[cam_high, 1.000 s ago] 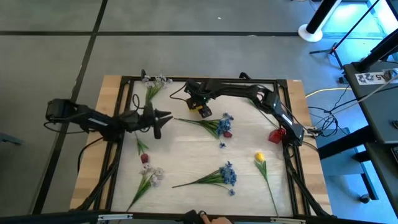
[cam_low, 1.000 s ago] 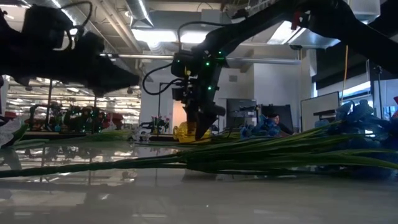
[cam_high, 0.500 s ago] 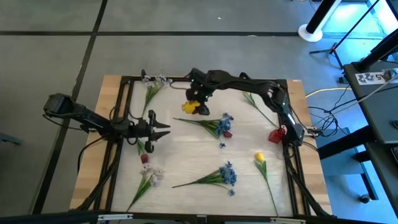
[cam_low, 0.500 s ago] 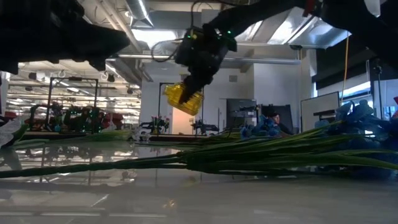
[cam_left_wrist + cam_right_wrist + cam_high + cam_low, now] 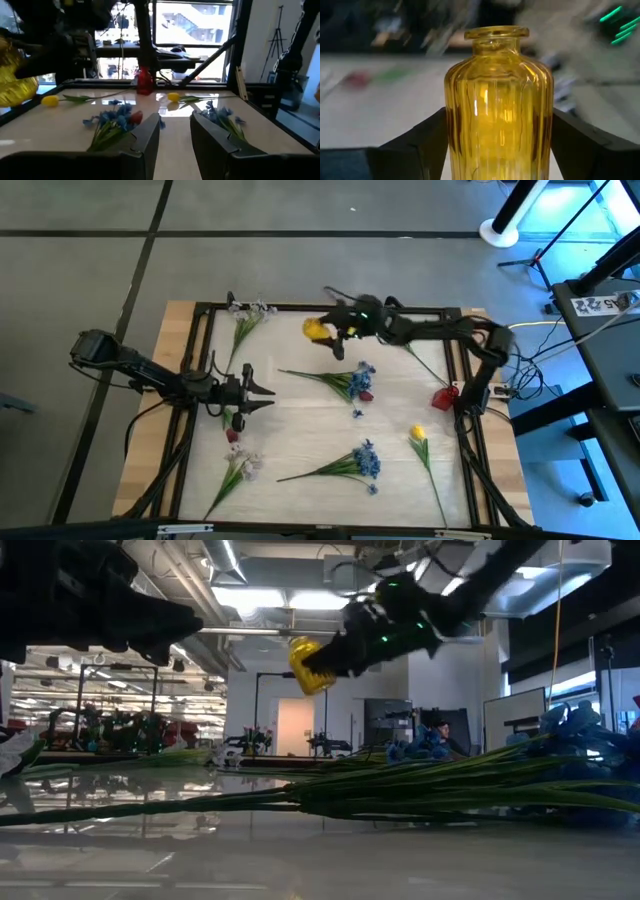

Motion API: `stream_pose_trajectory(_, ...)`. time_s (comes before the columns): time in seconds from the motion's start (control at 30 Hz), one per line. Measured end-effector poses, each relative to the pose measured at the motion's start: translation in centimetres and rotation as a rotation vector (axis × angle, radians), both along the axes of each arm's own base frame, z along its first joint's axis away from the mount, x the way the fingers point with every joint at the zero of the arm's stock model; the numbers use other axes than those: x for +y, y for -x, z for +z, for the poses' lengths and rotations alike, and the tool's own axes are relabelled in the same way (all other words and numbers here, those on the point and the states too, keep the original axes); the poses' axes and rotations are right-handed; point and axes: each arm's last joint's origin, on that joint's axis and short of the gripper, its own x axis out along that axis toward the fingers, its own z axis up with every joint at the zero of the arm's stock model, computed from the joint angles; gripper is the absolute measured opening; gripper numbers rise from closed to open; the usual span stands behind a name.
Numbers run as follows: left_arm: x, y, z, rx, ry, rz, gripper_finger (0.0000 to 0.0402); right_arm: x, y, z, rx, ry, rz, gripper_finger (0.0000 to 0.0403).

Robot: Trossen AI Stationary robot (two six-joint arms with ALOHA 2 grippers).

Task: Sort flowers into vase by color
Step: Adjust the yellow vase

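Yellow ribbed vase [image 5: 498, 100] is up off the table, clamped in the right gripper [image 5: 335, 331], now swung toward twelve o'clock. Flowers [image 5: 352, 382] lie unsorted; left gripper [image 5: 262, 393] hovers open, empty, at nine.

My right gripper [image 5: 333, 332] is clamped on the ribbed yellow glass vase [image 5: 316, 330], which hangs tilted in the air above the far middle of the table, while a red vase [image 5: 445, 397] stands near the right edge. The flowers all lie flat: a white sprig [image 5: 248, 312] at the far left, another white sprig [image 5: 243, 464] at the near left with a dark red tulip bud [image 5: 232, 434] just beyond it. A leafy blue cluster [image 5: 358, 377] with a dark red bud [image 5: 366, 394] beside it lies mid-table, a second blue cluster [image 5: 364, 460] nearer the front, and a yellow tulip [image 5: 417, 433] at the right.
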Motion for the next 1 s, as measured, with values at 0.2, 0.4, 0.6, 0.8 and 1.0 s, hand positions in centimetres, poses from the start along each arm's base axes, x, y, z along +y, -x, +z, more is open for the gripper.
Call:
stream_pose_trajectory(0.2,0.4,-1.6,0.8,0.001,-0.021,-0.007,0.0107,3.2,1.8,-2.8,-0.164,0.025,-0.195,0.0294)
stream_pose_trajectory(0.4,0.9,-4.0,1.0,0.042,-0.054,0.021,0.0107,4.0,2.2,-4.1,-0.103,0.016,-0.28,0.0286)
stream_pose_trajectory(0.6,1.4,-5.9,0.9,0.043,-0.052,0.055,0.0107,4.1,2.4,-6.0,-0.037,-0.019,-0.333,0.0297)
stream_pose_trajectory(0.8,3.3,-6.6,0.3,0.047,0.013,0.144,0.0107,4.3,3.0,-8.0,0.024,-0.073,-0.336,0.0291)
stream_pose_trajectory(1.0,5.7,-8.1,-1.1,0.115,0.053,0.228,0.0108,4.2,3.1,-9.5,0.082,-0.102,-0.369,0.0298)
